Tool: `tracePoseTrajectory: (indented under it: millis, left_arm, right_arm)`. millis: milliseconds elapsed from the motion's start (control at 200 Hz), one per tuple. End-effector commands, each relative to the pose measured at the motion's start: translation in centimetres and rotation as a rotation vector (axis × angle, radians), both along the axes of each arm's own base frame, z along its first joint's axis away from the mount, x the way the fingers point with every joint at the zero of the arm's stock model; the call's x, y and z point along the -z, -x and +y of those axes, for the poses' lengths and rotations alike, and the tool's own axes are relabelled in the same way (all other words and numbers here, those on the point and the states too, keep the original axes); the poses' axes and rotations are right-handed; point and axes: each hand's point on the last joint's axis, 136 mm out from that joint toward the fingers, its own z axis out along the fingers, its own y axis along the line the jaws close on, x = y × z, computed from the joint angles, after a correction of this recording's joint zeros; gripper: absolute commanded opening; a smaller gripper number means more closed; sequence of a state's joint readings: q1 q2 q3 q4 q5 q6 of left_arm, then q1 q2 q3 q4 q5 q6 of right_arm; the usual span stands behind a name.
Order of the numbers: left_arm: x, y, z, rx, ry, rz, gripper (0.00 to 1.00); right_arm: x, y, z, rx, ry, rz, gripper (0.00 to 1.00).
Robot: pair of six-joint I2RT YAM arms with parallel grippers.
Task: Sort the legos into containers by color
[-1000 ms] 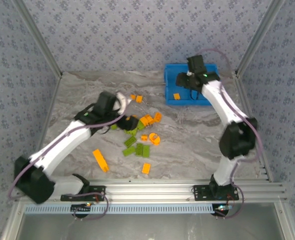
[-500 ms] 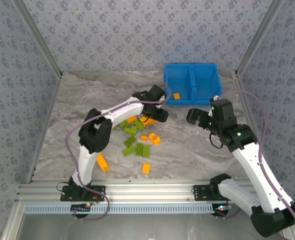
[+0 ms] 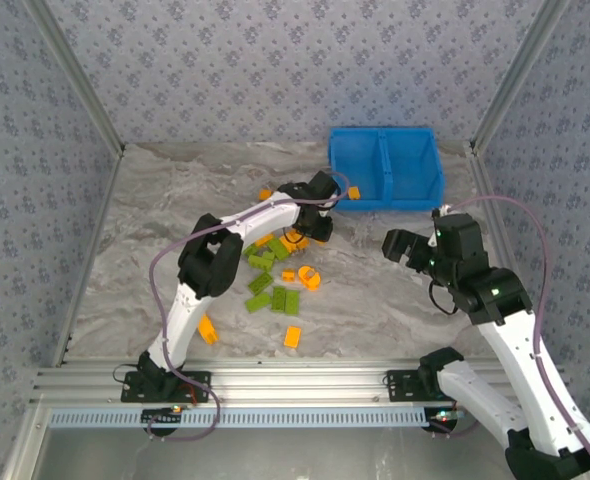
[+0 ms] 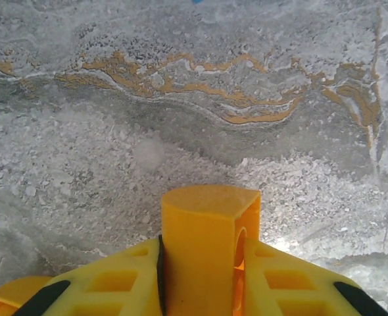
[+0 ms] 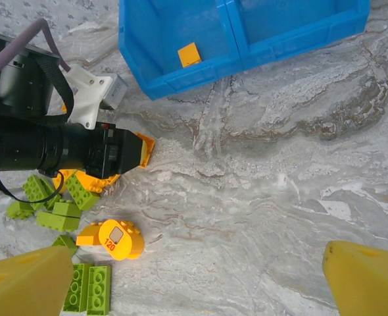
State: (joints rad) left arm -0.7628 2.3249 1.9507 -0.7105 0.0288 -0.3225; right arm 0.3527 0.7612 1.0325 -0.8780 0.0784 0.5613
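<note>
Our left jaws pinch 1 orange brick (image 4: 207, 250) by flat sides; we judge it light, stiff, slick. Right jaws gape wide.

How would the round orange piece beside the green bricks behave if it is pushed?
The round orange piece looks like hard moulded plastic, so probably stiff and light. It rests on a flat end, so it would likely slide over the smooth table rather than roll.

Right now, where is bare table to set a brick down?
Bare marble: between the lego pile and the right gripper, and the table's far-left corner. Crowded: around the left gripper, shut on an orange lego by the blue bin.
</note>
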Motion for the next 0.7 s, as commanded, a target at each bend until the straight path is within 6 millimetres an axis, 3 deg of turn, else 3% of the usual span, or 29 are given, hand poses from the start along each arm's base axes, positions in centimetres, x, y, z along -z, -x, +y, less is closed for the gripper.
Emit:
tracePoseTrajectory:
  millis: [0,180,325,390,525,625,700]
  left_arm:
    - [-6.2,0.3,-1.8,0.031,0.078,-0.076,0.25]
    - [-15.7,-0.7,-3.9,0.053,0.204,-0.267,0.25]
    - [-20.6,-4.5,-5.9,0.039,0.256,-0.444,0.24]
    - [-21.7,-6.6,-6.8,0.024,0.249,-0.537,0.24]
    - [-22.0,-11.1,-7.5,-0.022,0.220,-0.719,0.24]
    - [-20.7,-13.4,-7.4,-0.050,0.225,-0.769,0.24]
    - [-19.5,-14.0,-8.3,-0.011,0.229,-0.789,0.24]
  right_arm:
    - [-2.2,1.5,-1.2,0.043,-0.009,-0.053,1.00]
    - [-3.5,3.5,-2.6,0.066,0.005,-0.084,1.00]
    - [-4.0,3.9,-2.9,0.070,0.003,-0.102,1.00]
    - [-4.0,3.8,-2.9,0.077,-0.001,-0.104,1.00]
    - [-4.0,3.8,-2.6,0.086,-0.035,-0.098,1.00]
    - [-3.9,4.2,-2.7,0.086,-0.034,-0.088,1.00]
    - [-3.7,4.3,-2.8,0.084,-0.025,-0.082,1.00]
